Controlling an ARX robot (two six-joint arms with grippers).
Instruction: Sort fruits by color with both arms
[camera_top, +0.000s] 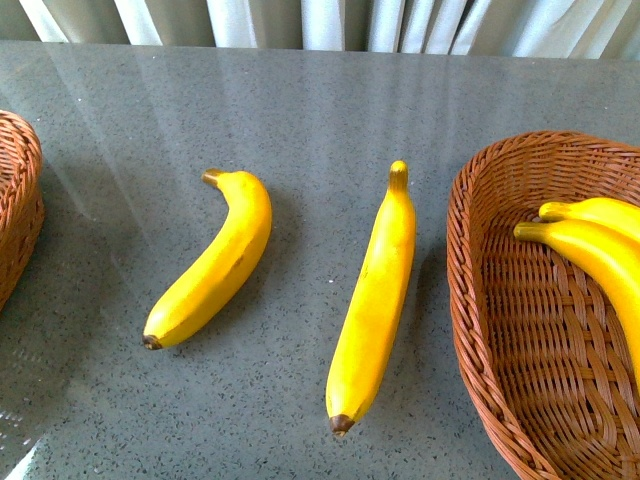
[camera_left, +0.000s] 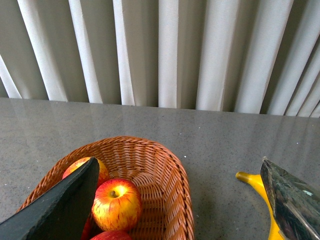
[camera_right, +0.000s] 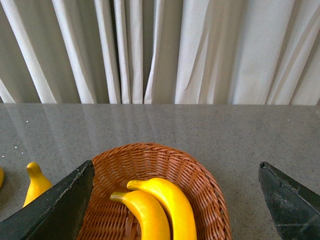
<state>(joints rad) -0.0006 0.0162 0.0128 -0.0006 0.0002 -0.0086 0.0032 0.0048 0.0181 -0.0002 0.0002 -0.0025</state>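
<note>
Two yellow bananas lie on the grey table in the front view: a curved one at the left and a straighter one in the middle. Two more bananas lie in the right wicker basket. In the left wrist view, red-and-yellow apples sit in the left basket, with a banana stem to one side. My left gripper is open above that basket's rim. My right gripper is open above the basket holding two bananas. Neither arm shows in the front view.
The left basket's edge shows at the front view's far left. White curtains hang behind the table's back edge. Another banana's stem lies on the table beside the right basket.
</note>
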